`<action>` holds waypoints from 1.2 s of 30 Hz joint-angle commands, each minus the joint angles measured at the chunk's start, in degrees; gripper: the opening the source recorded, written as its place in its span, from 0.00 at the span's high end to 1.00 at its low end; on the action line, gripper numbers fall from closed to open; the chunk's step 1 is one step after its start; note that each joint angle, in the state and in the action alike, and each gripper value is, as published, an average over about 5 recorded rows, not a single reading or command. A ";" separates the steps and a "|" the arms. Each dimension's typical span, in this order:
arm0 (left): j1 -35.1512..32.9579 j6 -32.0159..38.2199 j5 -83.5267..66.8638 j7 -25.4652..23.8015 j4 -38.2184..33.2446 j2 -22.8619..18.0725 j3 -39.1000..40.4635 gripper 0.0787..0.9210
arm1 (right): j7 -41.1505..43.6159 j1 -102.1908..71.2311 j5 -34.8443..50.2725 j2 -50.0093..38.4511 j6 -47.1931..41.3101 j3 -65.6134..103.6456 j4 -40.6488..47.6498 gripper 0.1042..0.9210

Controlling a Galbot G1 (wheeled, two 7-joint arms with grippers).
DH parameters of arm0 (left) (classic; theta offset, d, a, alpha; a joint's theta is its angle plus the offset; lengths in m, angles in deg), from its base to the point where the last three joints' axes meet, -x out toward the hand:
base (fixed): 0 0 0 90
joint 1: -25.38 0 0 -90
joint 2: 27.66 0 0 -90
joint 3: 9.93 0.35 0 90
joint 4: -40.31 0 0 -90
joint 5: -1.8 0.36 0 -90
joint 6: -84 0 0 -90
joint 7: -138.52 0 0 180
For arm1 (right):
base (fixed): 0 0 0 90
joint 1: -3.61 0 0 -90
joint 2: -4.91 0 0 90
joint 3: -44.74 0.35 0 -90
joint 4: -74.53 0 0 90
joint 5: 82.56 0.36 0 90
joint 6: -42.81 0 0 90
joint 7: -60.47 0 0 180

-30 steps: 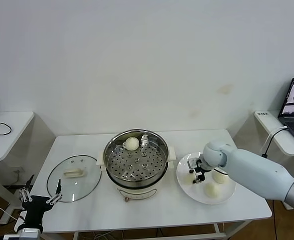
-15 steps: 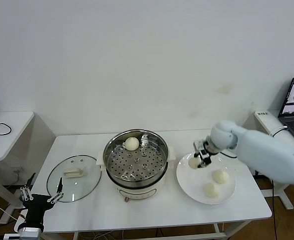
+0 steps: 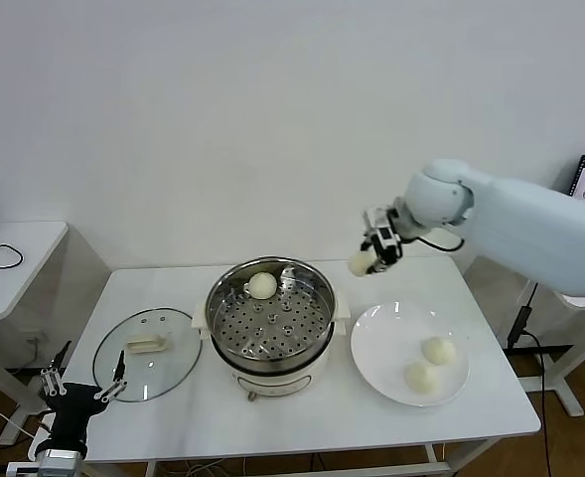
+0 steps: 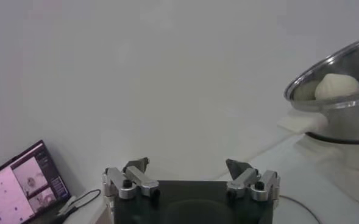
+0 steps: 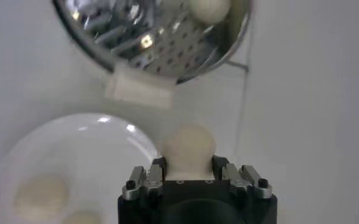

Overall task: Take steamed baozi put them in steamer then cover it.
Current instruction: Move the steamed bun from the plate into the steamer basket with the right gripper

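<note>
The left gripper (image 3: 76,396) is parked at the table's near left corner, above the table's height, jaws spread wide and empty. Just beyond it the cover (image 3: 148,353) lies flat on the table (image 3: 302,422), to the left of the steamer (image 3: 270,316). On the plate (image 3: 386,343), two steamed baozi (image 3: 437,350) are left; a second ago three were there, with the right gripper down among them. One bun (image 3: 262,285) sits on the perforated tray at the steamer's far edge.

The right gripper (image 3: 373,251) has since been raised and carried toward the steamer. It is closed on a third bun (image 5: 190,146), held in the air above the table between plate and steamer, near the steamer's far right rim.

Judgement: pick completed, transfer under way. Second bun not yet placed; two more remain, then the cover.
</note>
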 commanded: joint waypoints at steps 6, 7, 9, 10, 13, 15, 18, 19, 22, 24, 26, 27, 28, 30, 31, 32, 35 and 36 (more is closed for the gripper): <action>-0.36 0.04 -0.66 -0.06 -0.06 0.16 -1.39 0.12 | -6.00 1.26 10.71 19.85 -7.74 -2.98 4.02 0.54; -0.31 0.02 -0.68 -0.06 -0.08 0.13 -1.47 0.12 | -6.33 0.47 10.80 20.90 -8.18 -2.97 4.44 0.53; -0.24 -0.01 -0.71 -0.09 -0.24 0.03 -1.56 0.12 | -7.03 -1.23 10.98 22.80 -9.09 -3.01 5.18 0.53; -0.20 -0.03 -0.71 -0.10 -0.38 -0.05 -1.58 0.12 | -7.35 -2.01 11.02 23.50 -9.47 -3.06 5.50 0.53; -0.04 -0.14 -0.69 -0.16 -0.92 -0.33 -1.49 0.12 | -8.55 -4.89 11.00 25.56 -10.60 -3.21 6.83 0.53; 0.08 -0.21 -0.64 -0.19 -1.21 -0.51 -1.35 0.12 | -9.29 -6.83 10.96 26.70 -11.24 -3.17 7.92 0.53; 0.16 -0.25 -0.58 -0.21 -1.38 -0.64 -1.23 0.12 | -10.16 -9.17 10.67 28.11 -11.77 -2.92 9.61 0.53; 0.14 -0.25 -0.57 -0.22 -1.40 -0.65 -1.23 0.12 | -10.38 -9.85 10.46 28.61 -11.85 -2.80 10.23 0.53; 0.03 -0.22 -0.59 -0.21 -1.45 -0.64 -1.38 0.12 | -10.83 -11.41 9.78 30.06 -11.92 -2.28 12.28 0.53; -0.05 -0.19 -0.62 -0.18 -1.46 -0.64 -1.52 0.12 | -11.07 -12.19 9.41 31.02 -11.92 -1.90 13.57 0.53; -0.11 -0.16 -0.63 -0.16 -1.48 -0.68 -1.62 0.12 | -11.34 -12.83 9.13 31.96 -11.93 -1.64 14.80 0.53; -0.13 -0.15 -0.63 -0.15 -1.52 -0.71 -1.65 0.12 | -11.47 -13.07 9.02 32.32 -11.93 -1.58 15.26 0.53; -0.14 -0.15 -0.63 -0.14 -1.56 -0.74 -1.67 0.12 | -11.57 -13.28 8.89 32.70 -11.92 -1.54 15.75 0.53; -0.11 -0.14 -0.63 -0.13 -1.62 -0.81 -1.71 0.12 | -11.81 -13.58 8.69 33.28 -11.91 -1.43 16.44 0.53; -0.11 -0.13 -0.63 -0.13 -1.64 -0.84 -1.72 0.12 | -11.91 -13.68 8.62 33.50 -11.92 -1.34 16.74 0.53; -0.11 -0.12 -0.63 -0.12 -1.64 -0.85 -1.72 0.12 | -11.99 -13.77 8.61 33.71 -11.94 -1.25 16.99 0.52; -0.12 -0.09 -0.62 -0.12 -1.64 -0.89 -1.67 0.12 | -12.09 -13.96 8.70 34.00 -12.06 -1.13 17.38 0.53; -0.10 -0.09 -0.62 -0.12 -1.65 -0.90 -1.66 0.12 | -12.08 -14.02 8.71 34.05 -12.09 -1.15 17.44 0.53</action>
